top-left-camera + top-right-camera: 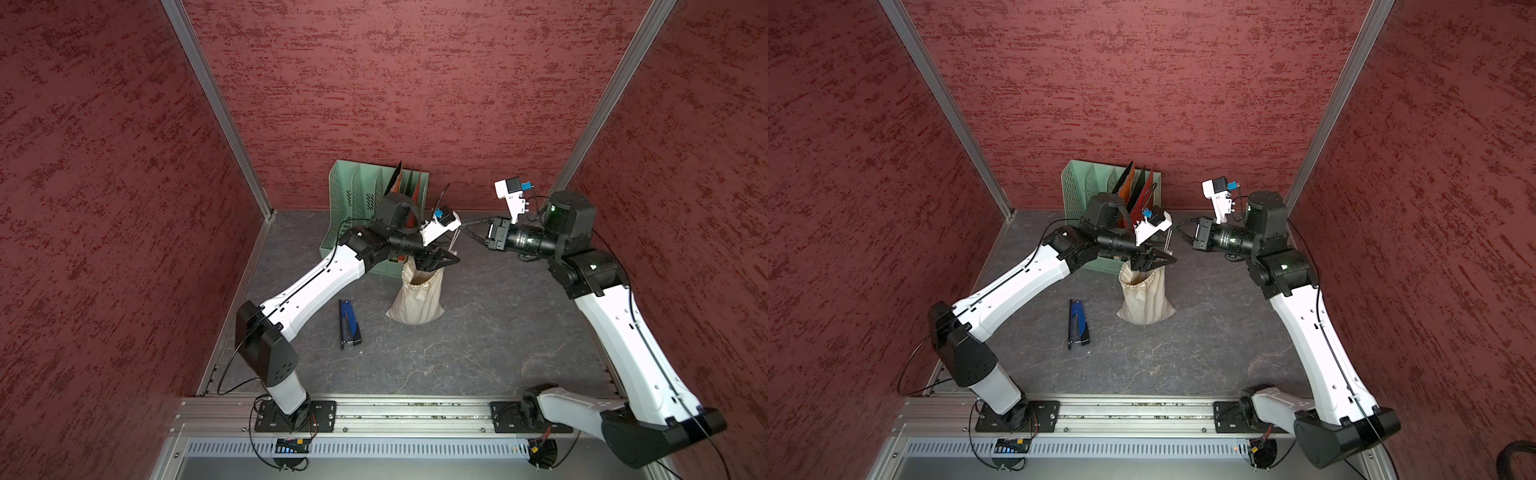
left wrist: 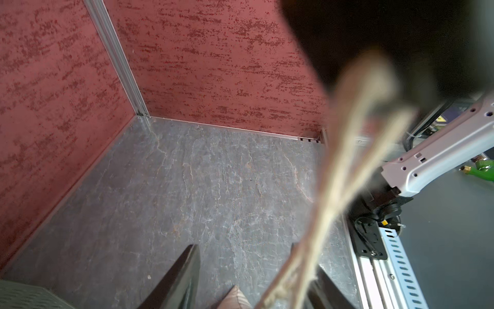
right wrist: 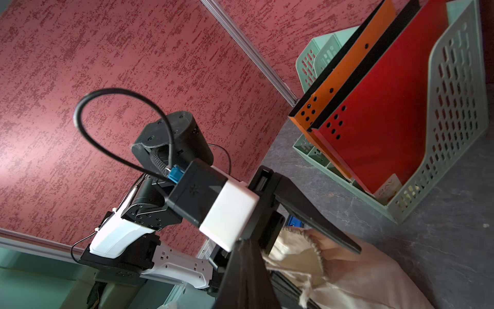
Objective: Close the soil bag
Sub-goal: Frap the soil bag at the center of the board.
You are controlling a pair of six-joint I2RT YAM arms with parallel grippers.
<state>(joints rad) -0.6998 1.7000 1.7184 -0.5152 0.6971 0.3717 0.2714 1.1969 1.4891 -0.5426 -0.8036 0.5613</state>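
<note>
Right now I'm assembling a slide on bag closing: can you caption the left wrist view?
Open left gripper straddles the taut drawstring cords running up from the soil bag.

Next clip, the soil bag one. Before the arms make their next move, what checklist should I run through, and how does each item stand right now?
1. Soil bag standing upright: ok.
2. Bag mouth drawn shut: not ok; it gapes open in both top views.
3. Right gripper shut on the cords: ok; they run taut up to it.
4. Cords passing between the jaws of the left gripper: ok, seen in the left wrist view.
5. Left jaws closed on the cords: not ok; a gap shows between them.
6. Blue stapler lying apart from the bag: ok.
</note>
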